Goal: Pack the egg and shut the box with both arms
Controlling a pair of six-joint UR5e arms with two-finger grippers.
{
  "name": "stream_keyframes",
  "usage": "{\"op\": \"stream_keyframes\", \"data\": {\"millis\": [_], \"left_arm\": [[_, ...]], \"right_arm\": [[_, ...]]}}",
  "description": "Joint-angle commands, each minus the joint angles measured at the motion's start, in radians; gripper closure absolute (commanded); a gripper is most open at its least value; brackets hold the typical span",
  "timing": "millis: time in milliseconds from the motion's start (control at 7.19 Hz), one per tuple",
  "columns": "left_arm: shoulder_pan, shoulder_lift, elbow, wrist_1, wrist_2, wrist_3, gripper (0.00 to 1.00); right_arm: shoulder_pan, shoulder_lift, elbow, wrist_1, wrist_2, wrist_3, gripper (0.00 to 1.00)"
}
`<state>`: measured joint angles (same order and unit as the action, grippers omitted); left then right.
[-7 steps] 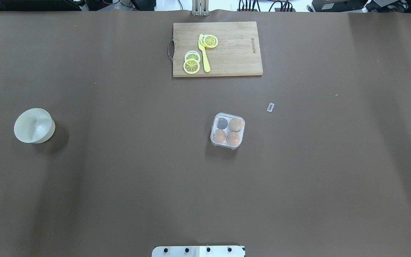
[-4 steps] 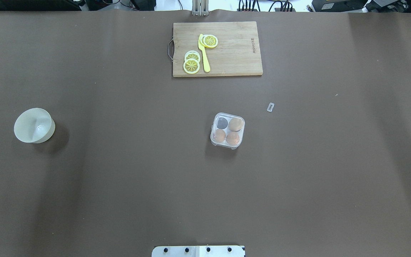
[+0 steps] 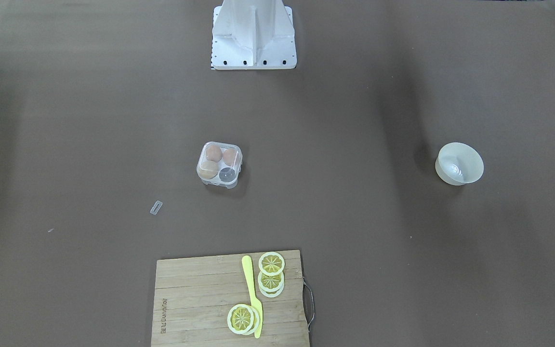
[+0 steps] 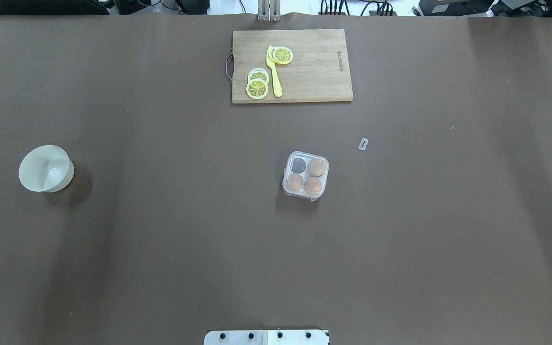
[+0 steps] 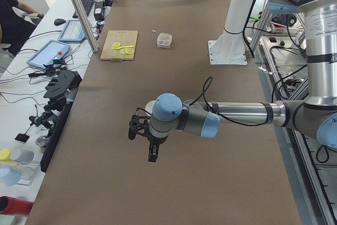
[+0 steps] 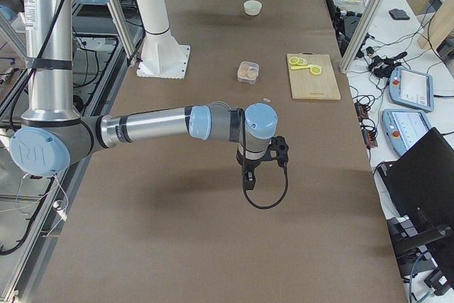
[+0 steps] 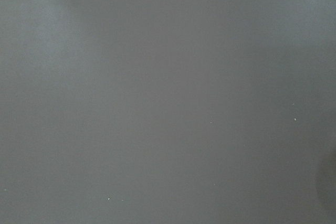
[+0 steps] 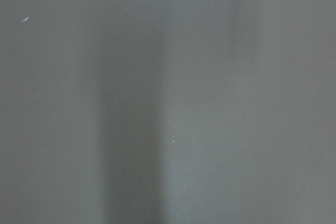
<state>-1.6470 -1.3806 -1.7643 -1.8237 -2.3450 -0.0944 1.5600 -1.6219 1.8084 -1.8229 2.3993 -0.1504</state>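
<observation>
The box (image 4: 286,167) is a small clear plastic case near the table's middle, also in the front-facing view as the box (image 3: 200,176). Two reddish-brown eggs (image 4: 295,182) (image 4: 313,186) and a paler tan egg (image 4: 316,166) fill three cells; which brown one is the task's egg I cannot tell. The fourth cell (image 4: 298,165) looks dark and holds nothing. The clear lid seems to lie over the cells. My left gripper (image 5: 151,151) and right gripper (image 6: 247,177) hang above bare table far from the box, seen only in the side views, so whether they are open or shut I cannot tell.
An off-white bowl (image 4: 46,168) stands at the far left. A wooden cutting board (image 4: 314,72) with lemon slices (image 4: 257,88) and a yellow knife (image 4: 274,72) lies at the back. A small clear tab (image 4: 363,143) lies right of the box. Both wrist views show only brown tabletop.
</observation>
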Motion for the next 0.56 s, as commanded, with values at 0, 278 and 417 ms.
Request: {"op": "stream_keyframes", "data": {"millis": [0,278,417], "left_arm": [[0.003,0.0,0.003,0.0,0.001,-0.001,0.02],[0.003,-0.002,0.003,0.0,0.001,-0.001,0.02],[0.001,-0.002,0.006,0.001,0.001,-0.001,0.02]], "right_arm": [[0.0,0.005,0.0,0.0,0.0,0.0,0.0],[0.0,0.005,0.0,0.0,0.001,0.003,0.0],[0.0,0.007,0.002,0.0,0.001,0.005,0.0]]}}
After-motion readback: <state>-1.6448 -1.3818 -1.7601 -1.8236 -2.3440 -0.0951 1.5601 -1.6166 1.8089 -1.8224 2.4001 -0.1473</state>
